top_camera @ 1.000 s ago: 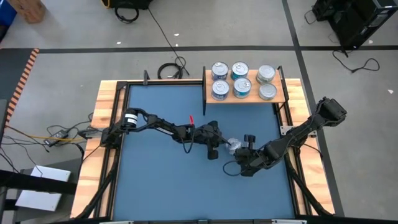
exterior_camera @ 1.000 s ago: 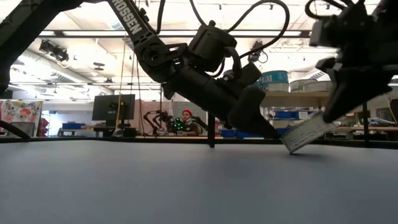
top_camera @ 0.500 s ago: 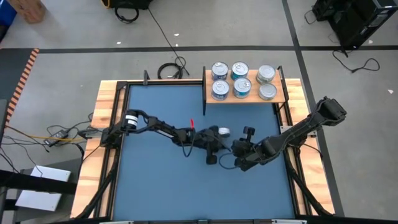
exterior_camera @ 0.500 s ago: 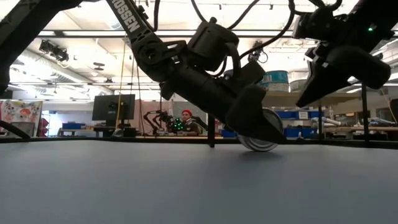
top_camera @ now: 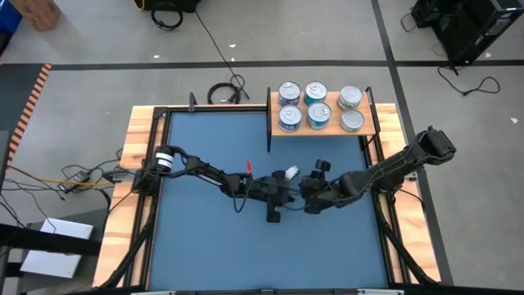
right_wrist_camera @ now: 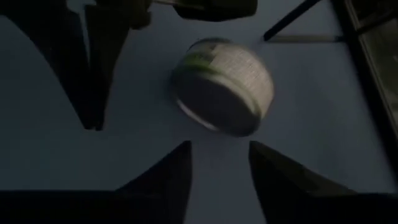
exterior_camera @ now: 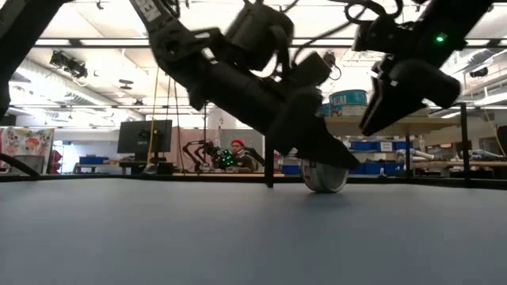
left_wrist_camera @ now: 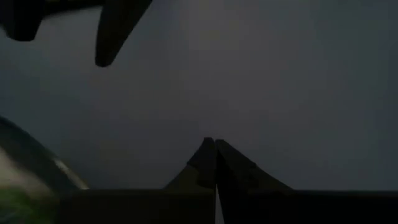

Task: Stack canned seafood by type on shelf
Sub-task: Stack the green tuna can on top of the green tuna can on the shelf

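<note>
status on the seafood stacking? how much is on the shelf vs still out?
Done: six tins sit on the shelf, four blue-labelled to one side, two grey to the other. In hand: nothing gripped; one loose can lies on its side on the blue mat between the shut left gripper and the open right gripper. Left: stand it up and shelve it with its type. No other loose tins are visible.

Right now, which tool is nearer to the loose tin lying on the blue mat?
Left. The shut left tool sits low, right beside the tin; the open right tool hangs above it, apart.
</note>
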{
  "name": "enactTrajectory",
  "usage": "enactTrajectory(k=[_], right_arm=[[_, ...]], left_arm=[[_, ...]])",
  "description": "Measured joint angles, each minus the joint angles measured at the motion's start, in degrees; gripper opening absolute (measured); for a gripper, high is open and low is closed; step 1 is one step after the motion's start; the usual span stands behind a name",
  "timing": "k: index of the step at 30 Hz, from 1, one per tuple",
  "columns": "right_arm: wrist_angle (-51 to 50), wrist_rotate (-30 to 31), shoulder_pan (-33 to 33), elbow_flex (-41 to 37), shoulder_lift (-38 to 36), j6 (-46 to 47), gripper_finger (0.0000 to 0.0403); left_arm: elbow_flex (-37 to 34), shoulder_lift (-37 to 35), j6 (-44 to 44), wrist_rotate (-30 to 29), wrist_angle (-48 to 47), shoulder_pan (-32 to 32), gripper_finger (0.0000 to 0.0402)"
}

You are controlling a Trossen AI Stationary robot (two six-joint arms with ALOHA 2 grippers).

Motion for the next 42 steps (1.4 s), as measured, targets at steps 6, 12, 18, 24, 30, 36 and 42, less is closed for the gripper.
enactTrajectory(k=[6, 12, 18, 24, 30, 36, 42], right_arm=[[4.71, -2.17, -4.07, 1.02, 0.0, -12.06, 0.0231], [11.61, -7.66, -7.89, 1.04, 0.02, -30.75, 0.027], [15.78, -16.66, -12.9, 1.09, 0.41, -39.64, 0.028], [19.27, -24.22, -18.47, 1.09, 2.71, -43.74, 0.0279], [23.1, -31.0, -21.76, 1.09, 5.39, -46.98, 0.0279], [23.88, -33.64, -23.44, 1.06, 8.27, -43.81, 0.0269], [24.12, -35.95, -22.77, 1.06, 8.2, -38.46, 0.0224]], left_arm=[[-8.42, -6.81, -0.53, -1.6, 4.6, -1.18, 0.0005], [-20.86, -15.38, -2.52, -1.66, 12.93, -1.71, 0.0005], [-32.23, -22.86, -5.25, -1.6, 19.74, -1.9, 0.0005], [-38.83, -25.55, -6.75, -1.62, 26.74, -1.88, 0.0005], [-40.24, -25.45, -7.0, -1.62, 28.44, -1.88, 0.0005], [-40.18, -25.4, -6.89, -1.6, 28.81, -1.88, 0.0005], [-40.18, -25.4, -6.87, -1.57, 29.11, -1.86, 0.0005]])
